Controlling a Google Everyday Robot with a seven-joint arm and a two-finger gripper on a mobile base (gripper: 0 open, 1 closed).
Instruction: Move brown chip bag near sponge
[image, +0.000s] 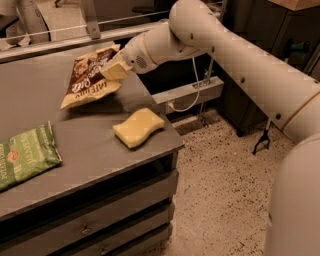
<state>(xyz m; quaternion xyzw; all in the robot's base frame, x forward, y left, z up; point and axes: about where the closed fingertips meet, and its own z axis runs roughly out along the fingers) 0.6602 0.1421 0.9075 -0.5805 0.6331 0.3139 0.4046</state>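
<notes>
The brown chip bag (90, 77), dark brown with white lettering, hangs tilted just above the grey table (95, 160). My gripper (114, 70) is shut on the bag's right edge and holds it lifted. The pale yellow sponge (138, 127) lies flat near the table's right front corner, a short way below and to the right of the bag. My white arm (235, 55) reaches in from the right.
A green chip bag (25, 156) lies at the table's left front. A rail (75, 40) runs along the table's back edge. The table's right edge drops to a speckled floor (225, 190). Drawers sit below the tabletop.
</notes>
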